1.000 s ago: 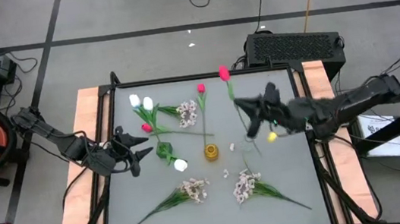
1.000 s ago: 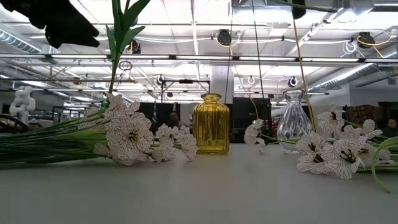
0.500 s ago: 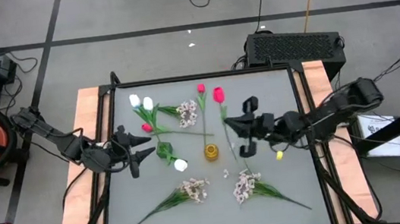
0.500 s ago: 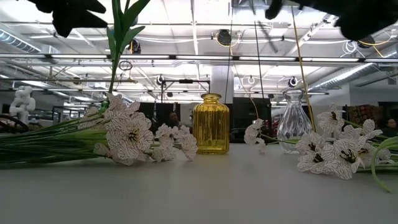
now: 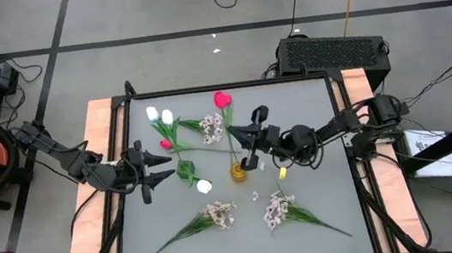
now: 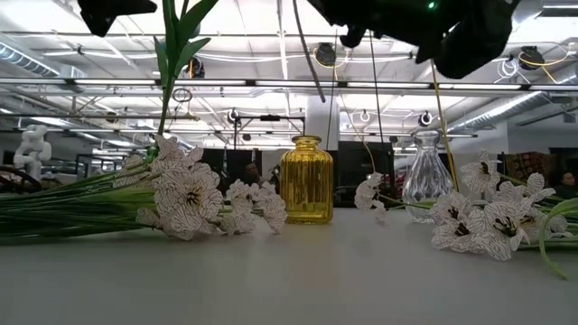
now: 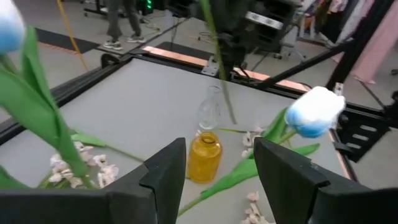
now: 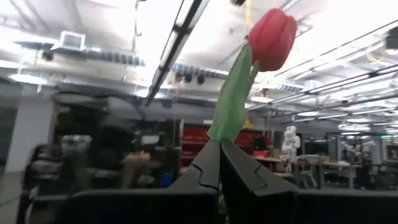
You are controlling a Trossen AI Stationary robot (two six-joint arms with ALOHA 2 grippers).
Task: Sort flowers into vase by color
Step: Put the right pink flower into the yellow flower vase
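- The yellow vase [image 5: 239, 172] stood near the table's [image 5: 310, 107] middle, and I could see nothing inside it.
- A clear vase [image 6: 427, 177] stood just beside it toward 3 o'clock; whether it held anything I could not tell.
- The right gripper [image 5: 248, 141] hung over the yellow vase, fingers pinched together on the stem of a red tulip [image 5: 222, 100], bloom toward 12 o'clock.
- That stem's lower end hung above the vase mouth in the low view, clear of the rim.
- The left gripper [image 5: 149, 167] waited at 9 o'clock, fingers apart on nothing.
- White tulips [image 5: 159, 116] and a second red one [image 5: 165, 143] lay at 10 o'clock, another white bloom [image 5: 204, 185] just beside the left gripper.
- Pale sprays [image 5: 219, 215] lay at 6 o'clock, with one more [image 5: 211, 126] at 11.
- Both arms were cut off at the low view's upper edge.
- No writing was legible anywhere.
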